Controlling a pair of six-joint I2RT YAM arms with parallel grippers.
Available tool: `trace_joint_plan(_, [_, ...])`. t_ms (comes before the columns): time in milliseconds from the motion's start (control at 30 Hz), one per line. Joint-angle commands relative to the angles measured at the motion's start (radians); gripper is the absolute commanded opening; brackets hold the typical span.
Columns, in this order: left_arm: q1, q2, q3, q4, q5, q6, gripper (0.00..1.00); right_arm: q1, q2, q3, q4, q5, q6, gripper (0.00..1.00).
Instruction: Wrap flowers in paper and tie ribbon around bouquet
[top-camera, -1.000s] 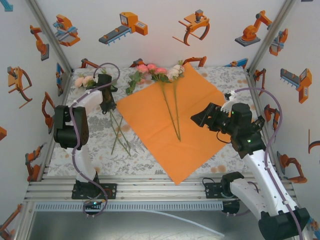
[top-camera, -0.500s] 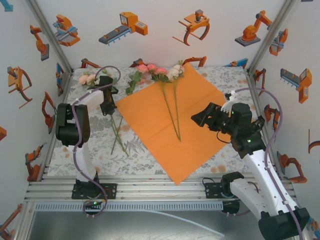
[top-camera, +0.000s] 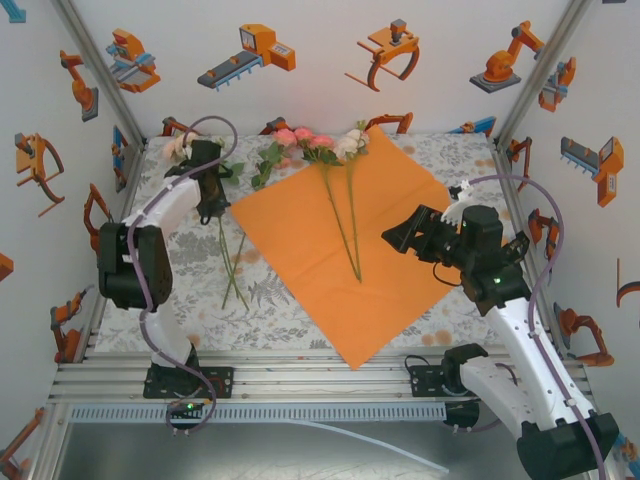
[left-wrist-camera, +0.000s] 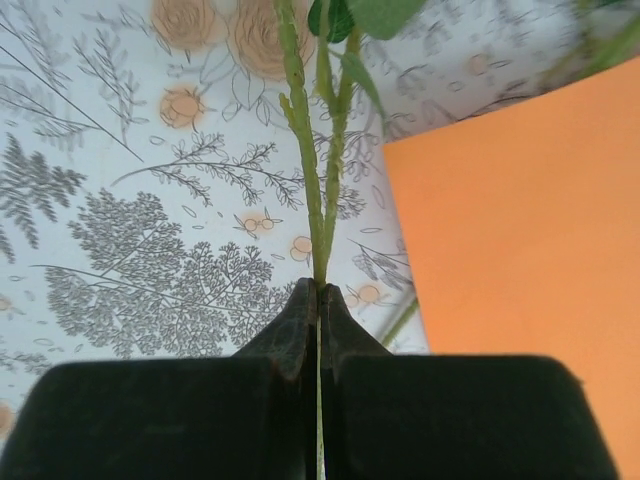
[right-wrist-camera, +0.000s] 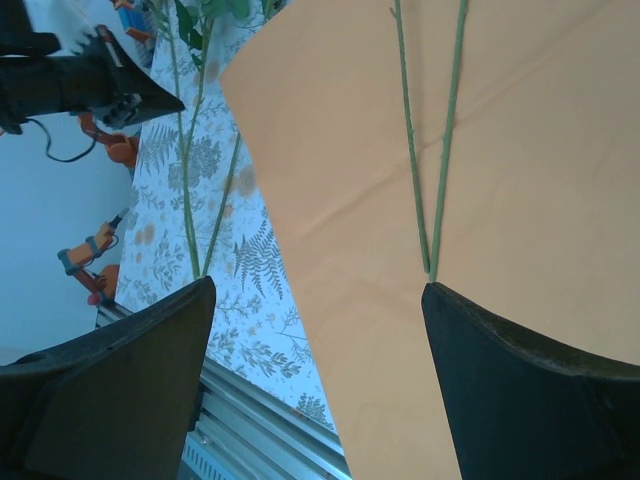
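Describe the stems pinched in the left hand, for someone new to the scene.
Find the orange paper mid-table. Left of it, two thin green stems cross the floral cloth, pinched in the left hand. The other pair lies on the paper.

Table (top-camera: 190, 290): grey floral-print cloth over whole top. Orange paper (top-camera: 300, 240) flat on cloth, set diamond-wise, left corner just right of left gripper (top-camera: 212, 212), right part under right gripper (top-camera: 398, 238). Flowers (top-camera: 320, 142) on paper: heads at far edge, stem ends just ahead of right fingertips. Two stems (top-camera: 232, 265) over bare cloth, near side of left gripper. Leafy sprig (top-camera: 268, 160) by paper's far-left edge.
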Motion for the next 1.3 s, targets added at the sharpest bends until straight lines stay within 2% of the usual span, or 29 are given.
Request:
trace_joint_plan(0, [-0.026, -0.114, 0.045, -0.007, -0.038, 0.040, 0.00, 0.009, 0.000, -0.009, -0.007, 0.008, -0.016, 0.76])
trace_joint_plan(200, [-0.097, -0.234, 0.080, 0.044, 0.014, 0.051, 0.00, 0.009, 0.005, -0.008, -0.003, 0.008, -0.012, 0.76])
trace_joint_plan(300, [-0.145, -0.269, 0.112, 0.078, 0.067, 0.009, 0.00, 0.008, 0.001, -0.008, -0.002, 0.010, -0.013, 0.76])
trace_joint_plan(500, [-0.281, -0.261, 0.102, 0.329, 0.151, -0.091, 0.00, 0.009, -0.004, -0.005, 0.029, -0.040, -0.002, 0.76])
trace_joint_plan(633, [-0.361, -0.140, 0.144, 0.497, 0.216, -0.139, 0.00, 0.010, -0.029, 0.001, 0.028, -0.058, -0.003, 0.76])
trace_joint_plan(767, [-0.441, 0.050, 0.293, 0.505, 0.205, -0.163, 0.00, 0.008, -0.079, -0.008, 0.000, -0.016, -0.016, 0.76])
trace_joint_plan(933, [-0.502, 0.296, 0.477, 0.537, 0.233, -0.271, 0.00, 0.009, -0.114, -0.013, -0.043, -0.001, -0.025, 0.76])
trace_joint_plan(1000, [-0.527, 0.385, 0.557, 0.515, 0.241, -0.250, 0.00, 0.008, -0.127, -0.014, -0.059, 0.000, -0.032, 0.76])
trace_joint_plan(1167, [-0.579, 0.602, 0.827, 0.297, 0.286, -0.176, 0.00, 0.008, -0.157, -0.023, -0.102, 0.020, -0.052, 0.76])
trace_joint_plan(1267, [-0.591, 0.689, 0.917, 0.222, 0.296, -0.144, 0.00, 0.008, -0.165, -0.026, -0.107, 0.024, -0.050, 0.76])
